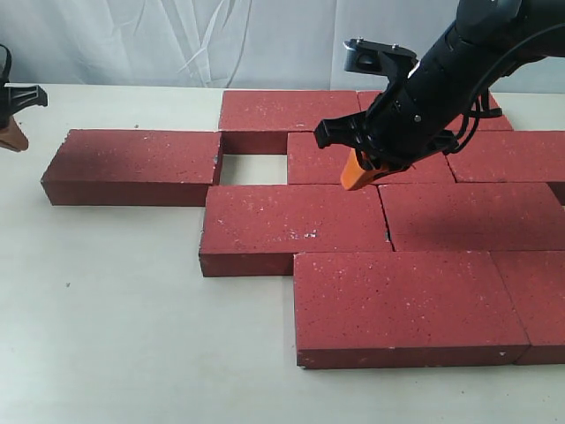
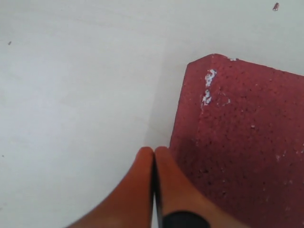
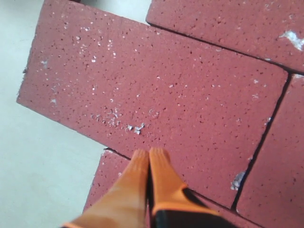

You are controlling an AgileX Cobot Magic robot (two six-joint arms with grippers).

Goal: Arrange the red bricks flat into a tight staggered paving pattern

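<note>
You have most of the red bricks (image 1: 291,225) lying flat and packed edge to edge in staggered rows on the tabletop (image 1: 132,336). One loose brick (image 1: 132,163) is not yet part of the pattern. It lies flat too, but a gap (image 1: 253,168) of bare tabletop separates its near end from the second-row brick (image 1: 309,163) it should meet. The back row and the row in front lie on either side of that gap, reaching to the loose brick's near end.

Your right claw (image 1: 355,175) is fully closed with nothing in it. Its orange tips hang well above the bricks, and do not touch the surface. Your left claw (image 2: 153,152) is also closed and empty, just off the far end of the loose brick, beside a chipped corner.

The step in hand looks like closing that last gap. The next move probably calls for the left claw to press on the loose brick's far end and slide it square into the gap, while the right claw clears or braces the pattern
</note>
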